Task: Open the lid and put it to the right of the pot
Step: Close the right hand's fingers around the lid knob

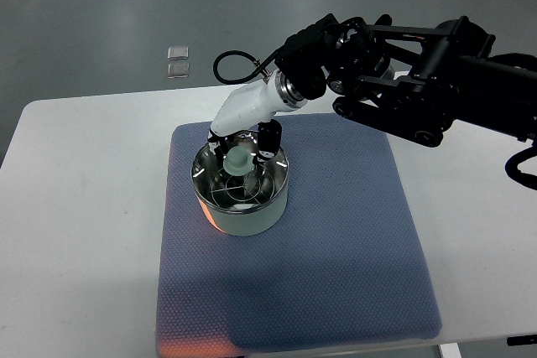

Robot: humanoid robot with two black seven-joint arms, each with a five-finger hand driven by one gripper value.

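Just one of each here: one white-sided metal pot, one clear glass lid with a pale green knob, one blue-grey textured mat, one white surface. Sitting upright on the mat near its far-left corner, well short of the surface's left edge. Lid flat on top of the pot, knob pointing straight up, no long axis to speak of since it's round. Only one hand showing, the right, coming in from the right edge on a black arm with a white wrist. Fingers down around the knob, not yet closed on it as far as can be seen.
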